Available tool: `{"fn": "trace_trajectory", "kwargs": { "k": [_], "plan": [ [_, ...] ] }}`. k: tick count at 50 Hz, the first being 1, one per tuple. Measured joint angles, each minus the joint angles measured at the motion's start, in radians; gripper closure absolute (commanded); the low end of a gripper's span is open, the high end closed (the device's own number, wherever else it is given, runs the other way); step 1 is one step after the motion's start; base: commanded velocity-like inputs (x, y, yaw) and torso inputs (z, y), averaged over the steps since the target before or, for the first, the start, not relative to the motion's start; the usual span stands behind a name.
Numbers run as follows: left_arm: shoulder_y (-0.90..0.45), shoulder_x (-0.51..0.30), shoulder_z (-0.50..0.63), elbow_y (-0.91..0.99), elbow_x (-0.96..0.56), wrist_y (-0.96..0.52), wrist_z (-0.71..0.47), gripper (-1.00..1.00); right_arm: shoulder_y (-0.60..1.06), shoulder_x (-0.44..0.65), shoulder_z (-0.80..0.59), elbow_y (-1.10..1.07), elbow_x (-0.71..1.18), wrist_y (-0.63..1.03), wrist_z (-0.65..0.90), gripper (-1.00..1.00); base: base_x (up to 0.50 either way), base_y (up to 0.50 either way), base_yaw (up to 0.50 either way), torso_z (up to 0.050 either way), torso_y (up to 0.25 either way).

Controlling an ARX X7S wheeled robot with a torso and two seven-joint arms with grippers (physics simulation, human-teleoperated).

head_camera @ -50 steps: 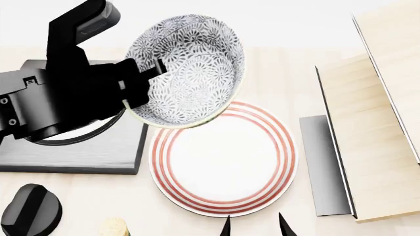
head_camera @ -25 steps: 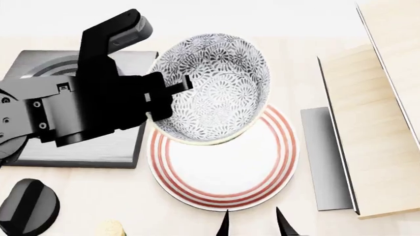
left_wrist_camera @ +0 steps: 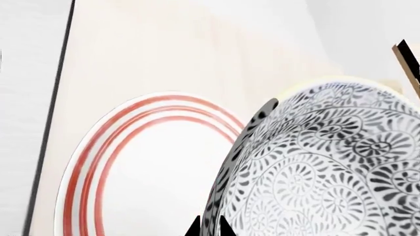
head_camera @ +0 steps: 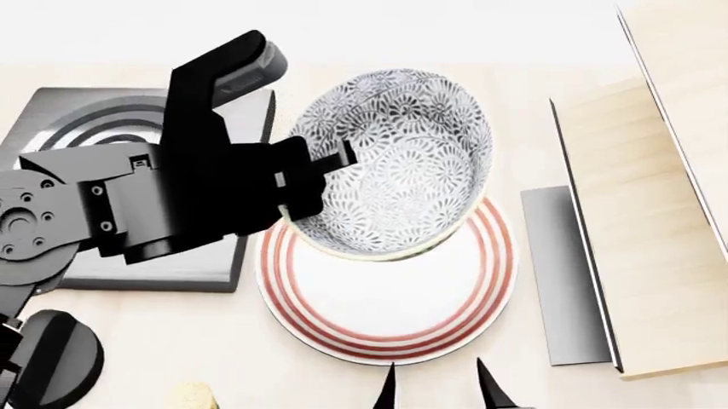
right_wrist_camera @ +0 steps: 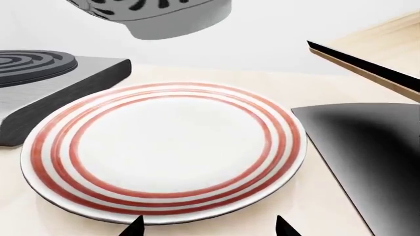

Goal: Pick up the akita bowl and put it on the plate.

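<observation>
The akita bowl (head_camera: 393,166), grey-and-white floral with a pale rim, hangs tilted in the air above the far part of the plate (head_camera: 387,307). My left gripper (head_camera: 324,166) is shut on the bowl's rim, one finger inside and one outside, as the left wrist view shows at the bowl's wall (left_wrist_camera: 308,172) and gripper (left_wrist_camera: 208,227). The plate (left_wrist_camera: 151,172) is white with red rings and lies flat on the table. My right gripper (head_camera: 442,388) stands open just in front of the plate's (right_wrist_camera: 164,147) near edge, with the bowl's base (right_wrist_camera: 157,14) overhead.
A square grey burner (head_camera: 102,196) with concentric rings sits left of the plate. A black knob (head_camera: 51,358) is at the near left. A grey metal panel (head_camera: 563,273) and a wooden cabinet (head_camera: 649,213) stand to the right.
My left arm has carried the bowl to the right and nearer, so it now hangs further over the plate. The right gripper has stayed put.
</observation>
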Motion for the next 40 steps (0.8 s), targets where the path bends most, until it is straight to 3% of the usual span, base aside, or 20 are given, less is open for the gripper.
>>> {"fn": "trace_trajectory", "kwargs": {
  "k": [23, 40],
  "plan": [
    [0.007, 0.029, 0.11, -0.112, 0.081, -0.004, 0.112, 1.0, 0.006, -0.006, -0.006, 0.017, 0.0, -0.016, -0.005, -1.0, 0.0, 0.0, 0.0, -0.001, -0.002],
    [0.014, 0.041, 0.115, -0.176, 0.106, 0.079, 0.151, 1.0, 0.018, -0.019, -0.009, 0.057, -0.002, -0.054, -0.025, -1.0, 0.0, 0.0, 0.0, -0.002, -0.009]
  ]
}}
